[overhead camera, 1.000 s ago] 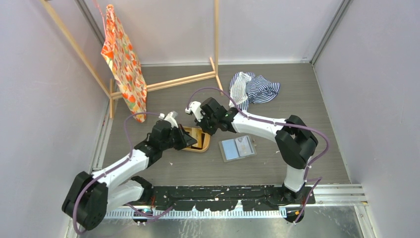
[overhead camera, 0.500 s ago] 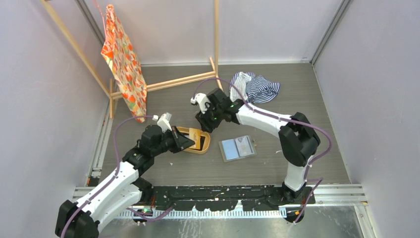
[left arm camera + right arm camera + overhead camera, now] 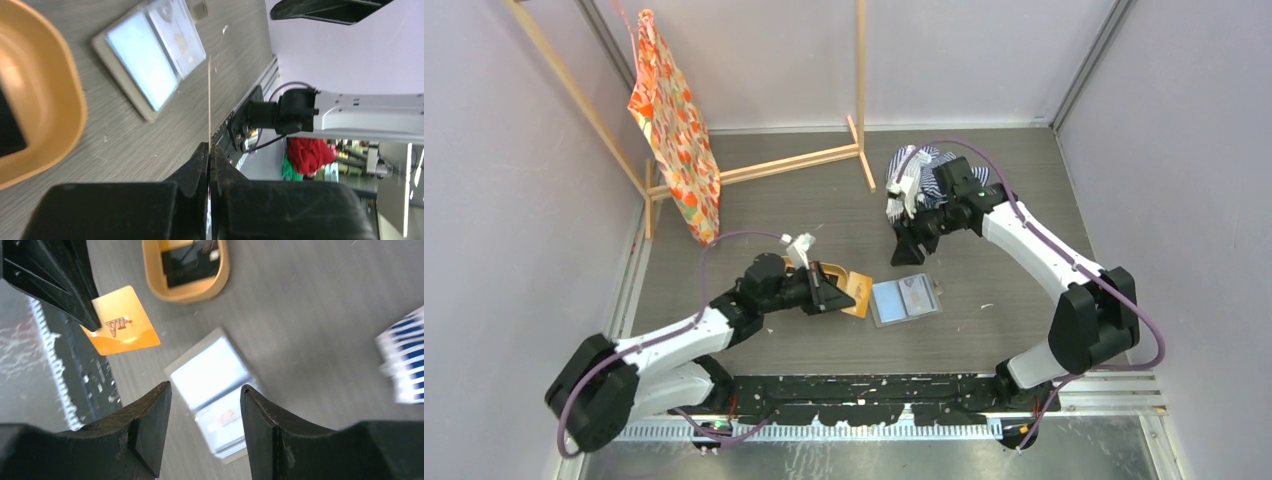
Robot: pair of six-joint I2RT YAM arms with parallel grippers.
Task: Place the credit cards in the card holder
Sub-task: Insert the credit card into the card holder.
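Note:
My left gripper (image 3: 834, 295) is shut on an orange credit card (image 3: 857, 291) and holds it just left of the open card holder (image 3: 905, 299). In the left wrist view the card (image 3: 209, 100) shows edge-on, sticking out of the shut gripper (image 3: 210, 146), with the holder (image 3: 150, 60) lying beyond it. My right gripper (image 3: 907, 250) hangs open and empty above the holder's far side. The right wrist view looks down between its fingers (image 3: 150, 420) onto the holder (image 3: 215, 375) and the orange card (image 3: 122, 322). A black credit card (image 3: 190, 262) lies in the orange tray (image 3: 186, 294).
The oval orange tray (image 3: 832, 268) sits left of the holder, partly hidden under my left gripper. A striped cloth (image 3: 944, 178) lies behind my right arm. A wooden rack (image 3: 799, 160) with a patterned cloth (image 3: 669, 120) stands at the back left.
My right gripper has opened and drawn back to the right, away from the tray. My left gripper has carried the orange card to the right, toward the holder.

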